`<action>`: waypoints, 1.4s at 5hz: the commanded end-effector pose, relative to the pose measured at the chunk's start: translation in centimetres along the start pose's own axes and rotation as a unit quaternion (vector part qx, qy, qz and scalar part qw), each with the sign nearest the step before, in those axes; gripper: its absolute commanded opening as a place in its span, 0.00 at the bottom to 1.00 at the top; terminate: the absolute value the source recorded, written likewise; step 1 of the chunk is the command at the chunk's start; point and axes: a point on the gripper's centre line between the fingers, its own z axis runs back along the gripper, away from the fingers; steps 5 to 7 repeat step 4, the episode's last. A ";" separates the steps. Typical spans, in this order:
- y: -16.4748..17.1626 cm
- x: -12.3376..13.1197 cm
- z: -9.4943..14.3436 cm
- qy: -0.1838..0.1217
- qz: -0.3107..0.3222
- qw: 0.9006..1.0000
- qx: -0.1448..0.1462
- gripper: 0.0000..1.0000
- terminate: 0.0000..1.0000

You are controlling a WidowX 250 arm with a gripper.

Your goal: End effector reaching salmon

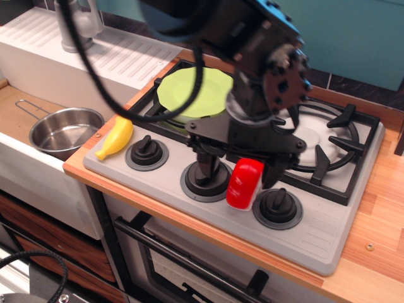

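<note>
The salmon (245, 183) is a glossy red rounded block with a white underside. It stands on the grey stove front panel between the middle knob (205, 178) and the right knob (278, 207). The end effector (240, 170) is a large black gripper hanging directly above and slightly behind the salmon. Its crossbar spans over the block. Its left finger (205, 163) comes down over the middle knob and its right finger (273, 173) comes down just right of the salmon. The jaws stand wide apart, open and empty, with the salmon's top between them.
A yellow banana toy (116, 137) lies at the panel's left end beside the left knob (146, 153). A green plate (189, 95) covers the back left burner. The right burner grate (331, 136), a steel pot (63, 131) in the sink area and a grey faucet (76, 25) are nearby.
</note>
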 end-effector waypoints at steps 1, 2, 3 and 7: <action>-0.4 2.8 -1.0 -0.043 -0.006 0.999 -0.019 1.00 0.00; -0.1 3.0 -0.7 -0.039 -0.007 0.999 -0.025 1.00 0.00; -0.1 2.8 -0.2 -0.031 -0.002 0.999 -0.029 1.00 0.00; -0.4 2.8 -0.4 -0.027 0.010 0.999 -0.036 1.00 1.00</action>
